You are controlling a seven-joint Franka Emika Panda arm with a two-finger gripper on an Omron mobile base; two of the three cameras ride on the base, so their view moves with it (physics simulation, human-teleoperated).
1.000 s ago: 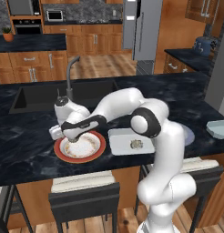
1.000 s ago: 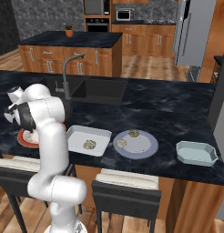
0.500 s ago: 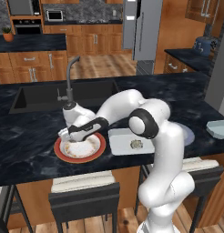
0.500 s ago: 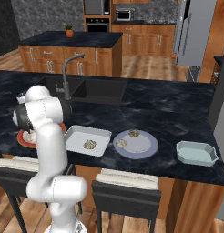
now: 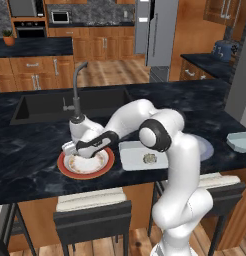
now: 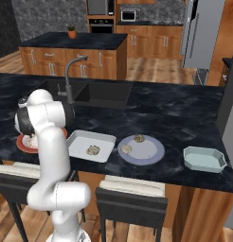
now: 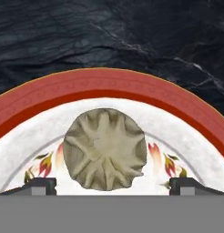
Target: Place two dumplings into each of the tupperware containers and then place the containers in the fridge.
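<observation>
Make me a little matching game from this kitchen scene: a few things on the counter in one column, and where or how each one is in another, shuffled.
Things:
1. red-rimmed plate
2. white square tray
3. round blue-grey plate
4. gripper

Places or states:
A. holds two dumplings
B. open, poised over a pleated dumpling
C. holds one dumpling
D. lies under the robot's hand, at the arm's end of the counter

Pairs: 1-D, 2-C, 3-A, 4-B
</observation>
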